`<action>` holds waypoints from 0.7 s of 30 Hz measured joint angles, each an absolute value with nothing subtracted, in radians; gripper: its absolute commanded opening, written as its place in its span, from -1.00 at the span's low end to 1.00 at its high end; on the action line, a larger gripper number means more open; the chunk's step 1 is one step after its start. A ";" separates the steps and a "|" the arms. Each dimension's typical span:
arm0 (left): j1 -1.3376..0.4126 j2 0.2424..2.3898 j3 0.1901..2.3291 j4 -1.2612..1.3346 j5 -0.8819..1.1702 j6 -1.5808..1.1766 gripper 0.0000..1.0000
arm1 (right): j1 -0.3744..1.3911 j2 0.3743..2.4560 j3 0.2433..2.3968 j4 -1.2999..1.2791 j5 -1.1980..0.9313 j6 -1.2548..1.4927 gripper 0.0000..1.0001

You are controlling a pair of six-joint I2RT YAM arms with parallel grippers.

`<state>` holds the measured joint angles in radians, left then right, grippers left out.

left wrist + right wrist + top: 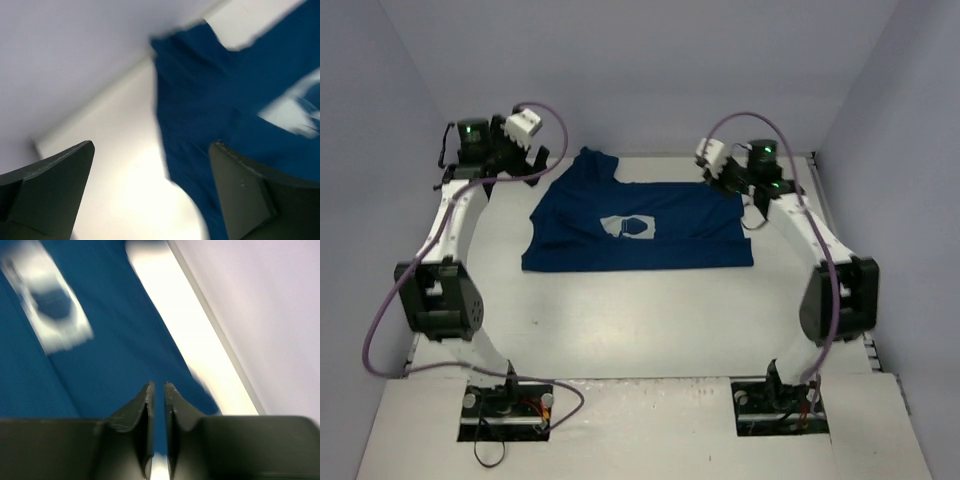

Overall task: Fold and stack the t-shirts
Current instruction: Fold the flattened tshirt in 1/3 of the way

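Navy blue short-sleeved cloth t-shirt (582,238) flat mid white table (620,330), long axis L-R.
Left gripper (533,158) wide open, just off shirt's far-left corner; right gripper (722,180) nearly closed, no cloth seen in it, over far-right corner; equally near.

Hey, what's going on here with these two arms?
Two robot arms are working on a navy t-shirt that lies print-up on the table. The left end effector hangs wide open beside the shirt's far left corner, holding nothing. The right end effector, fingers nearly together, hovers over the shirt's right edge with no cloth visible between them. The shirt looks only partly folded.
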<state>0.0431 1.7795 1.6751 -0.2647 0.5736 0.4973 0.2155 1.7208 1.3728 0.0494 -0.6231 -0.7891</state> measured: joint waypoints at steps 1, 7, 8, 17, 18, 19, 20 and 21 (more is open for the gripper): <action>0.038 1.714 1.604 -0.281 0.554 0.444 0.93 | 0.175 1.668 1.342 0.006 -0.612 -0.823 -0.89; -0.049 1.513 1.313 -0.375 0.328 0.095 0.93 | 0.076 1.514 1.167 -0.201 -0.532 -0.979 -1.00; -0.068 1.521 1.296 -0.393 0.289 0.042 0.93 | 0.076 1.531 1.158 -0.228 -0.523 -0.991 -1.00; -0.123 1.570 1.164 -0.499 0.093 -0.255 0.93 | 0.077 1.734 1.158 -0.331 -0.477 -1.038 -1.00; -0.124 1.572 1.160 -0.503 0.080 -0.281 0.93 | 0.077 1.749 1.162 -0.334 -0.476 -1.042 -1.00; -0.125 1.574 1.156 -0.501 0.069 -0.305 0.93 | 0.077 1.763 1.167 -0.335 -0.476 -1.045 -1.00; -0.127 1.576 1.151 -0.501 0.060 -0.326 0.93 | 0.077 1.775 1.171 -0.334 -0.476 -1.047 -1.00; -0.129 1.581 1.146 -0.503 0.048 -0.344 0.93 | 0.078 1.787 1.176 -0.334 -0.476 -1.050 -1.00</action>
<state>-0.1290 1.5808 1.1464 -0.5031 0.0484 -0.3440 0.0775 1.7869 1.1756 -0.3341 -0.4758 -1.0503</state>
